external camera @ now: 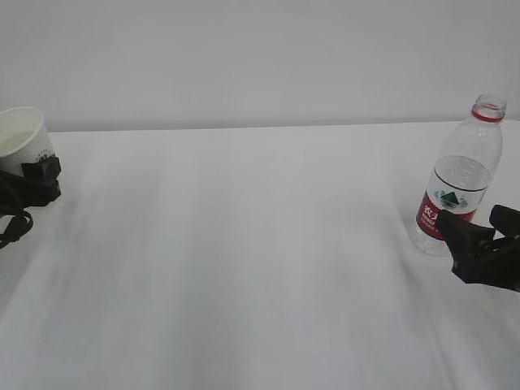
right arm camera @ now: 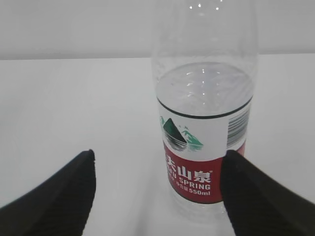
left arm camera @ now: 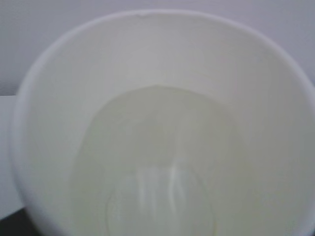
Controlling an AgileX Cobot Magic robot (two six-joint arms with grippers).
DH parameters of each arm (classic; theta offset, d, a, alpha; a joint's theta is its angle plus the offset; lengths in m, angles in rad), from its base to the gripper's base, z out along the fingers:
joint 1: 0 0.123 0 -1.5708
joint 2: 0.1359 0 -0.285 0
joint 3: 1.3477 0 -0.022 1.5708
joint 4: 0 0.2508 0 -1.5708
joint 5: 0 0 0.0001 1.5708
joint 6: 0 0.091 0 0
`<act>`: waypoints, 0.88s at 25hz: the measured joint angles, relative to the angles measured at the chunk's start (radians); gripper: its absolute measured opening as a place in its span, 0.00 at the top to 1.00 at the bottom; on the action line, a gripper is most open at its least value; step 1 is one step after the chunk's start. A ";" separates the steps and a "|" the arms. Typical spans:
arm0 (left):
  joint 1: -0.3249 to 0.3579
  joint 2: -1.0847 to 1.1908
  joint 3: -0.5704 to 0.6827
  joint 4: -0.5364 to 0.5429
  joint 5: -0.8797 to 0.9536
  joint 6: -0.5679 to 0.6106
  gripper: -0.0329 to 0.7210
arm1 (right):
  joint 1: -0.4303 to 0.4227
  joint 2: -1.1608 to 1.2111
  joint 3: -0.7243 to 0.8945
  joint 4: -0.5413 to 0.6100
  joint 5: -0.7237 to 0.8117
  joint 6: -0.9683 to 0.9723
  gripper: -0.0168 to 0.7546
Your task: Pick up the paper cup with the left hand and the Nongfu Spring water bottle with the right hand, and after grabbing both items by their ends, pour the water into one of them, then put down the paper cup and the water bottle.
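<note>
- The Nongfu Spring water bottle [external camera: 460, 180] stands upright and uncapped on the white table [external camera: 244, 260], far to the right and toward the back edge. Its red label with the green-and-white mountain emblem faces the camera, a red ring circles the neck, and the water [right arm camera: 204, 88] inside reaches to just above the label.
- The table is the largest thing in sight, a plain white surface running to a pale wall [external camera: 244, 57] behind; the bottle and the cup sit well apart at its opposite sides.
- The right hand [external camera: 481, 244] is above the table at the right edge, just in front of the bottle's label. In the right wrist view its two black fingers [right arm camera: 59, 196] stand spread wide, one on each side of the picture; the bottle is beyond them, nearer the right finger. No finger clearly touches the bottle, so the claw is apart and holds nothing.
- The paper cup [external camera: 23, 138] is at the far left edge, tilted a little with its mouth facing up and toward the camera. From the left wrist view its cream interior fills the frame, with a pale pool of water [left arm camera: 157, 167] in the bottom.
- The left hand [external camera: 32, 183] is a dark shape against the cup's lower side, with black cable [external camera: 15, 227] looping below it. Its claw stands partly spread; black parts lie against the cup wall, but whether it is clamped on the cup I cannot tell, as the fingers are hidden in both views.
</note>
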 joint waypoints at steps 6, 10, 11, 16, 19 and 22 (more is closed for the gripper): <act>0.000 0.076 0.000 -0.001 -0.064 0.000 0.27 | 0.000 0.000 0.000 0.000 0.000 0.000 0.21; 0.000 0.109 -0.002 -0.002 -0.078 0.000 0.27 | 0.000 0.000 0.000 -0.005 0.000 0.000 0.21; 0.000 0.118 -0.004 -0.004 -0.080 0.000 0.27 | 0.000 0.000 0.000 -0.007 0.000 0.000 0.21; 0.000 0.157 -0.004 -0.023 -0.080 0.000 0.27 | 0.000 0.000 0.000 -0.009 0.000 0.000 0.21; 0.000 0.158 -0.004 -0.031 -0.080 0.000 0.27 | 0.000 0.000 0.000 -0.009 0.000 0.000 0.21; 0.000 0.162 -0.004 -0.038 -0.085 0.000 0.27 | 0.000 0.000 0.000 -0.009 0.000 0.000 0.21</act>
